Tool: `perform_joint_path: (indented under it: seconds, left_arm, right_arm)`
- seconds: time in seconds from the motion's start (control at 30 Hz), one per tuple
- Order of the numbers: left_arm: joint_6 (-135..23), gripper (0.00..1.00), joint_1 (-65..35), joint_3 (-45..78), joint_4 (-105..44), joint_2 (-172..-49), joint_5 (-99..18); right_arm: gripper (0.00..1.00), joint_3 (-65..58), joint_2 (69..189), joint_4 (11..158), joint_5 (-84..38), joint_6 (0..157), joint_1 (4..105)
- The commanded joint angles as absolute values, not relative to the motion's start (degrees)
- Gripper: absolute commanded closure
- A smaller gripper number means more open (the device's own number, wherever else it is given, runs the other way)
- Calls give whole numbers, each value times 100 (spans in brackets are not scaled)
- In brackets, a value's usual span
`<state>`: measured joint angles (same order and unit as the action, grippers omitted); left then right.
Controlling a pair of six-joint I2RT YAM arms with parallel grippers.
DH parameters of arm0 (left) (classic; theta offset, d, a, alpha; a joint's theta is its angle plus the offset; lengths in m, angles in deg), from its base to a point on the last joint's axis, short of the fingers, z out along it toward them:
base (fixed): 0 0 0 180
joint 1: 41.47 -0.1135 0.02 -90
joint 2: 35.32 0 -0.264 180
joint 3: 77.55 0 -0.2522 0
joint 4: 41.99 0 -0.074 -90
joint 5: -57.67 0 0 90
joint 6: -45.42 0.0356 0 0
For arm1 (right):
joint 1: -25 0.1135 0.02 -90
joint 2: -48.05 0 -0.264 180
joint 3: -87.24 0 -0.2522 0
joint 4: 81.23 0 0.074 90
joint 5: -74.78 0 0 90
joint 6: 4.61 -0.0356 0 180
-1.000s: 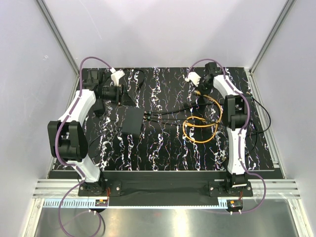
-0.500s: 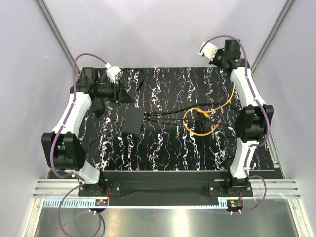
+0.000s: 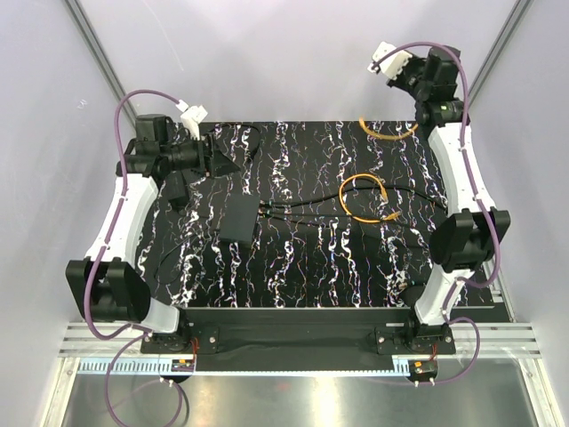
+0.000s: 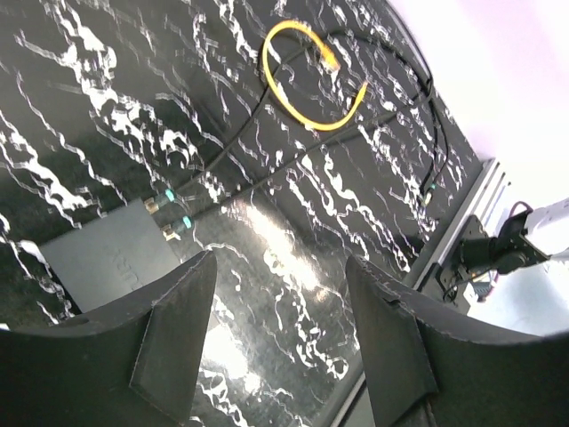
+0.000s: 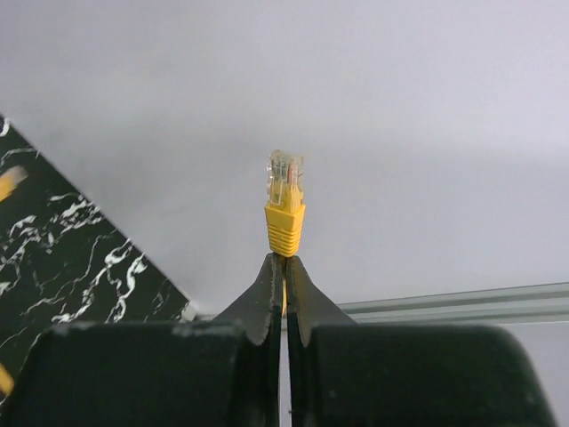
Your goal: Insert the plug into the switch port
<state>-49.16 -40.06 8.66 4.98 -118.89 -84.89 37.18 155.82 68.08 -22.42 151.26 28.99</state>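
While our right pincer is clamped on the orange cable just behind the plug, high at the far right corner, the switch box lies on the surface well apart. We should lower the plug level with the port edge beside the black cables. Our left pincer, jaws apart, could steady the box.

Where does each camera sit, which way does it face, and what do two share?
Top external: above, behind the bases, looking down on the table; both arms show.
Left wrist: looks down across the table at the box and cable; open left gripper frames the bottom.
Right wrist: raised, faces the wall; right gripper shut on the cable under the plug.
Shared: top and left wrist both show box and cable.
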Motion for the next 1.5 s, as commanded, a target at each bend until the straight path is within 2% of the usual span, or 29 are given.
perform_joint_path:
  seconds: [0.0,0.17,0.4,0.57,0.67,0.87,1.13,1.33,1.47]
  left_arm:
    - [-5143,35,-3962,818,33,-11714,-8656]
    - [-5441,35,-3901,826,-334,-11679,-8866]
    - [-6548,35,-3489,1257,-1197,-11574,-9288]
    - [-7102,35,-2961,1661,-1846,-11521,-9728]
    - [-7630,34,-2776,1977,-2601,-11302,-9790]
    - [-8061,31,-2442,1969,-2964,-11231,-9641]
    - [-6805,31,-2301,1934,-2709,-10915,-9307]
    - [-6638,33,-2283,1583,-2348,-10959,-9385]
    - [-5833,33,-2257,1591,-2261,-10704,-9500]
  right_arm:
    - [100,3789,15098,7341,-2496,15114,2949]
    - [100,3343,14571,7069,-3103,14744,3071]
    - [100,1482,13403,6304,-4262,14771,3545]
    - [100,582,12752,6198,-4624,14412,3950]
    - [100,712,12584,5813,-4931,14008,4126]
    - [100,1012,12505,5039,-5546,13305,4311]
    - [100,1038,12487,4222,-6328,12495,4425]
    - [100,1346,12592,3869,-6847,11845,4443]
    - [100,1434,12663,3720,-7242,11326,4443]
